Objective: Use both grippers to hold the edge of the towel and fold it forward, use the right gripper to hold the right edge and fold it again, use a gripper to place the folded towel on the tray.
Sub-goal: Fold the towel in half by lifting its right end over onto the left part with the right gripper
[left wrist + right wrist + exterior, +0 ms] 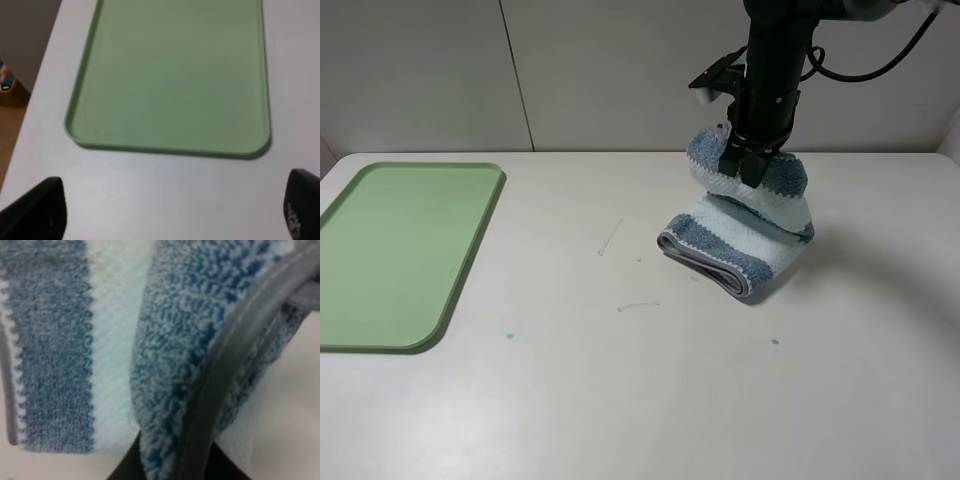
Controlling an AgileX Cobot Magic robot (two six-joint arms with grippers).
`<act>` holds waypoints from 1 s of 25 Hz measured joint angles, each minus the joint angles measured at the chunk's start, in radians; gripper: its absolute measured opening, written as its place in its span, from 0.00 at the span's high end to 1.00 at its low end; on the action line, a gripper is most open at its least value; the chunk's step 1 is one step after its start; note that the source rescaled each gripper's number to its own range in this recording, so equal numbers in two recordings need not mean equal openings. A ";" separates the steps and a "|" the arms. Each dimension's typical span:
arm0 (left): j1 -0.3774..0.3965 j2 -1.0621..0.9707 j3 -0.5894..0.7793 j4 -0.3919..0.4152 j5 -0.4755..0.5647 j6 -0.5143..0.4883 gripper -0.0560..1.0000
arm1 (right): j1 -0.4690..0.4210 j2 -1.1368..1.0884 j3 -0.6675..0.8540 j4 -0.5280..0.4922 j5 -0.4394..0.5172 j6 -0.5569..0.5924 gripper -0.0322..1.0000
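Exterior high view: the right gripper (pixel 752 158) points straight down in the upper right of the frame, its jaws pinched tight on a raised fold of the towel (pixel 745 235). The rest of the folded towel lies on the table (pixel 620 400) right of centre. Left wrist view: the left gripper (pixel 175 207) is spread wide and empty near the tray (pixel 400 250), which fills the frame's upper centre, well apart from the towel.

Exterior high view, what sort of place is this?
Likely a robotics lab bench: a white table by plain panel walls, a green tray, and a striped towel pinched by the right claw.
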 joint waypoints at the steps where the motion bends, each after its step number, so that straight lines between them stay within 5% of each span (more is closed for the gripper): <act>1: 0.000 0.000 0.000 0.010 0.000 0.000 0.14 | 0.003 -0.001 0.010 0.000 0.001 0.000 0.89; 11: 0.000 0.000 0.000 0.026 0.000 0.000 0.14 | 0.006 -0.003 0.054 0.038 0.000 -0.030 0.89; 13: 0.000 0.000 0.000 0.026 0.000 0.000 0.14 | 0.006 -0.003 0.055 0.046 0.000 -0.026 0.75; 15: 0.000 0.000 0.000 0.027 0.000 0.000 0.14 | 0.006 -0.003 0.055 0.058 0.000 -0.003 0.36; 17: 0.000 0.000 0.000 0.028 0.000 0.000 0.14 | 0.006 -0.003 0.055 0.061 0.000 0.012 0.13; 20: 0.000 0.000 0.000 0.028 0.000 0.000 0.14 | 0.006 -0.003 0.055 0.075 0.000 0.019 0.03; 25: 0.000 0.000 0.000 0.028 0.000 0.000 0.14 | 0.006 -0.037 0.056 0.087 0.000 0.018 0.00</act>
